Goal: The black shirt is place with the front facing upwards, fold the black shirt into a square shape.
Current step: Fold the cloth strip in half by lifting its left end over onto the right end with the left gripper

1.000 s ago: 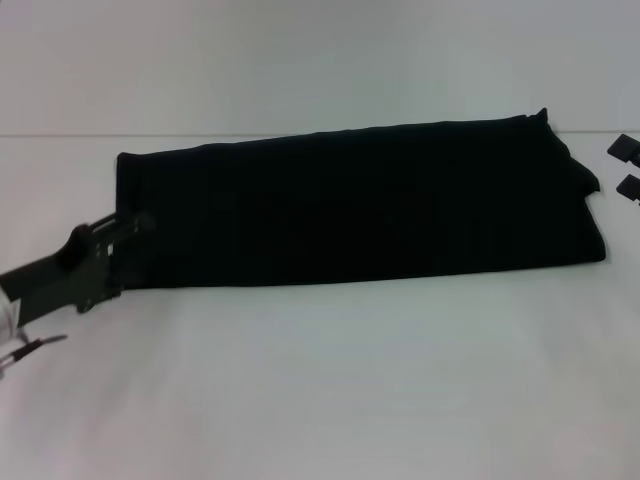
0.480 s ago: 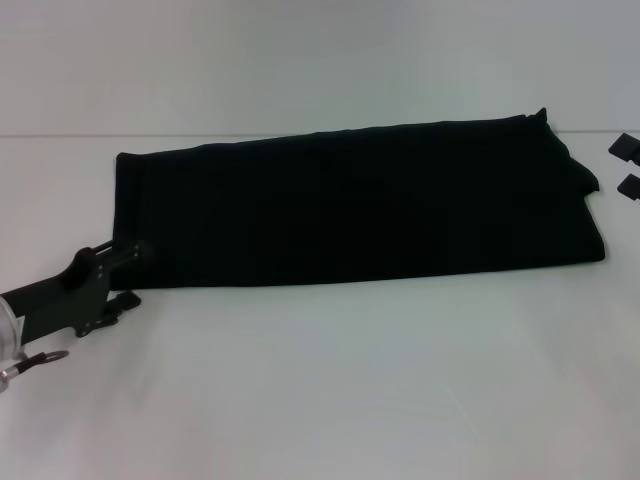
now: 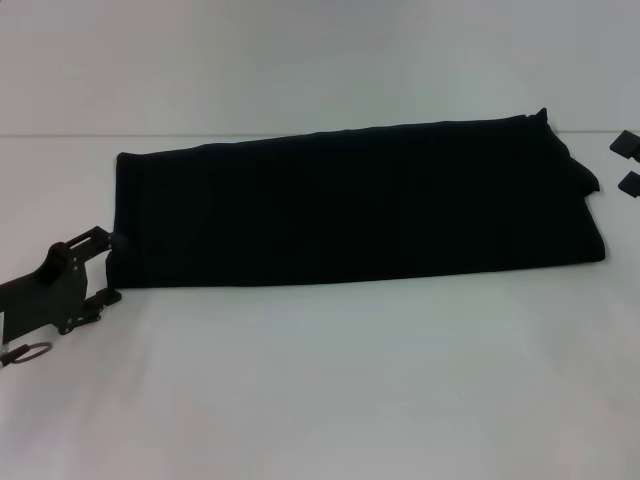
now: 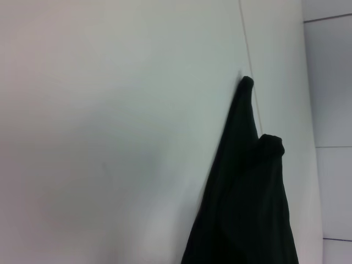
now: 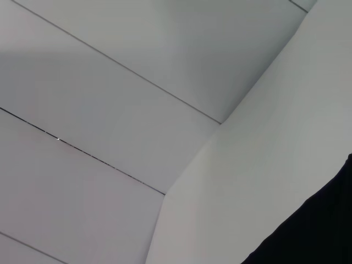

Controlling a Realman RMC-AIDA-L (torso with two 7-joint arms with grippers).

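The black shirt (image 3: 350, 205) lies folded into one long band across the white table (image 3: 330, 380), plain black side up, with no lettering showing. My left gripper (image 3: 113, 267) stands open at the band's left end, its fingertips (image 3: 116, 239) right at the cloth's edge and nothing between them. At the far right, my right gripper (image 3: 628, 164) hangs open just past the shirt's right end, apart from it. The left wrist view shows the black shirt (image 4: 247, 209) running away as a narrow strip. Only a corner of the black shirt (image 5: 319, 234) enters the right wrist view.
The table's far edge (image 3: 60, 136) meets a pale wall behind the shirt. White tabletop stretches in front of the shirt toward me. A short cable loops out beside the left arm.
My left gripper has drawn back to the left and down, off the shirt's left end, and now stands open beside it. The shirt and the right gripper have stayed put.
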